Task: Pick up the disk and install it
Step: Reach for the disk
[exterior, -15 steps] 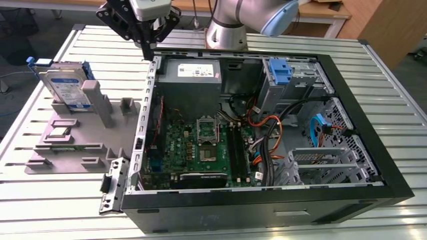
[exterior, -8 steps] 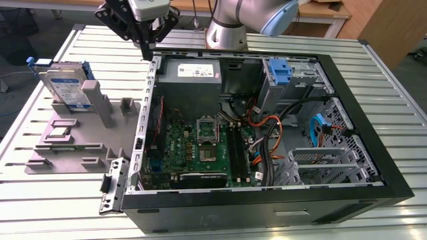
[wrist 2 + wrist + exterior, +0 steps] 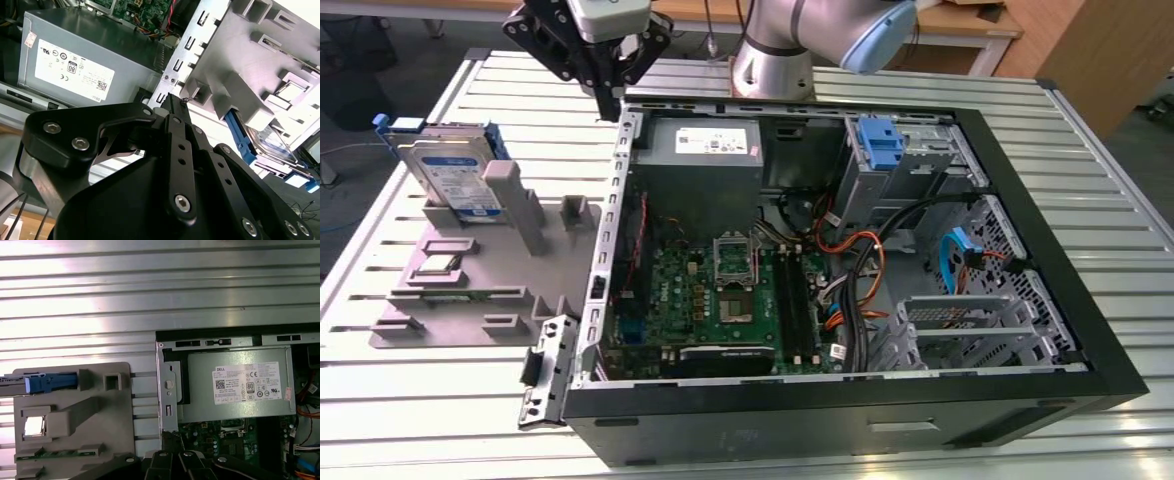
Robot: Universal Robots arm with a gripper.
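Observation:
The disk (image 3: pixel 447 172), silver with a blue-and-white label and a blue carrier frame, stands on edge in a grey fixture (image 3: pixel 467 295) at the exterior view's left. In the first wrist view the disk (image 3: pixel 47 383) shows edge-on, and in the second wrist view the disk (image 3: pixel 274 146) sits behind the fixture's posts. My gripper (image 3: pixel 608 110) hangs above the rear left corner of the open computer case (image 3: pixel 854 410), to the right of the disk and apart from it. The black fingers (image 3: pixel 175 125) are shut together on nothing. The gripper (image 3: pixel 171 440) points down at the case wall.
Inside the case lie a grey power supply (image 3: pixel 707 145) with a white sticker, a motherboard (image 3: pixel 720 300), loose cables (image 3: pixel 854 270) and a bare blue bracket (image 3: pixel 881 140) in the drive bay. The arm's base (image 3: pixel 774 60) stands behind the case on the slatted metal table (image 3: pixel 440 400).

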